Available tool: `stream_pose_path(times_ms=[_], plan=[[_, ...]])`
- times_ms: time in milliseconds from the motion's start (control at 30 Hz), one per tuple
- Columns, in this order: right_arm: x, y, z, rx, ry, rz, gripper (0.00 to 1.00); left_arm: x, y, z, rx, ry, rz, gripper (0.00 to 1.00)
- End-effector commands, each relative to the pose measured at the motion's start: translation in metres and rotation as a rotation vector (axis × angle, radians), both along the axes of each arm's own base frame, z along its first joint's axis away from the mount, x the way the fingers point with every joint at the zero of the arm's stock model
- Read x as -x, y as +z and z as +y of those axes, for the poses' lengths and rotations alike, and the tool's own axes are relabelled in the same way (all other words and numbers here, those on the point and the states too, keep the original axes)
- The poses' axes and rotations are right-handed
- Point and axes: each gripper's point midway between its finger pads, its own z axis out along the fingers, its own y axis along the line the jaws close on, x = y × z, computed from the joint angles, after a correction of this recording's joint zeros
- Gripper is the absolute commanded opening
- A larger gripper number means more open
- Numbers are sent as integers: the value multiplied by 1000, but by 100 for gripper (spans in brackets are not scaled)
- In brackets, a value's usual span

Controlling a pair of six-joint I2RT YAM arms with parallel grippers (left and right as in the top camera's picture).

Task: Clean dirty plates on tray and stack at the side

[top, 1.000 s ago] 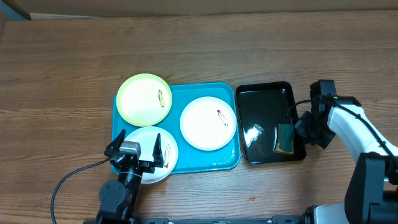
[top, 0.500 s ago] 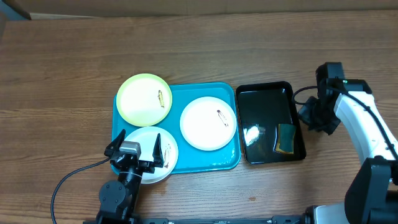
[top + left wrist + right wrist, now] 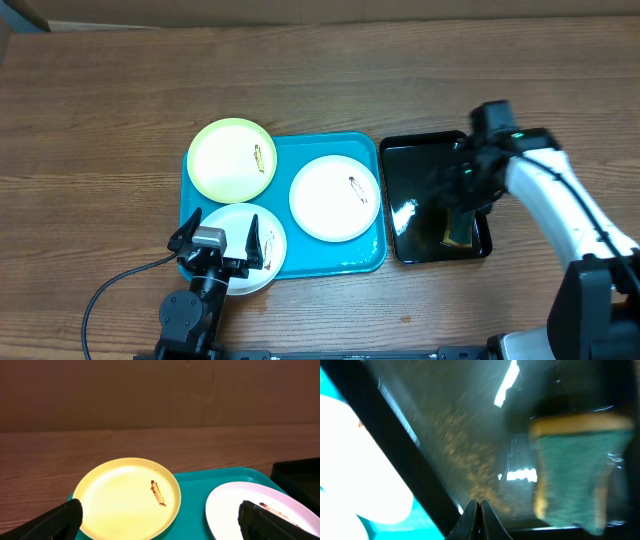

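The turquoise tray [image 3: 285, 150] holds three plates. The yellow-green plate [image 3: 231, 159] lies at its far left corner with a dark smear on it. A white plate [image 3: 334, 197] with a small smear lies at the right. The other white plate [image 3: 272, 248] lies at the front left, partly under my left gripper [image 3: 222, 243]. That gripper stands wide open and holds nothing; in its wrist view the left gripper [image 3: 160, 522] faces the yellow-green plate [image 3: 127, 497] and a white plate [image 3: 250, 510]. My right gripper [image 3: 462, 182] hovers over the black tray, shut and holding nothing, as the right gripper [image 3: 478, 505] shows.
A glossy black tray [image 3: 425, 160] sits right of the turquoise tray, with a green and yellow sponge [image 3: 460, 234] at its near right corner. In the right wrist view the sponge [image 3: 575, 470] lies right of the fingertips. Bare wooden table [image 3: 320, 70] surrounds both trays.
My right arm has swung left, from beside the black tray's right rim to above its inside. The left arm and the plates have not moved.
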Motion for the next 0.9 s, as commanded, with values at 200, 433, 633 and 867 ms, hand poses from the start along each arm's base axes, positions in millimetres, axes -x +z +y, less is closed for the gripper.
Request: stream_pose_path(times_ms=[200,433,633,867], plan=[[30,-34,21,127,10,31,4,0,0,0,-13,-3,-7,100],[57,-47,40,144,62,77,4,0,0,-1,-13,-3,-7,100],[81,-58,55,155,103,103,4,0,0,0,-13,-3,-7,100],[81,-57,62,153,130,91,4,0,0,0,-13,-3,-7,100]])
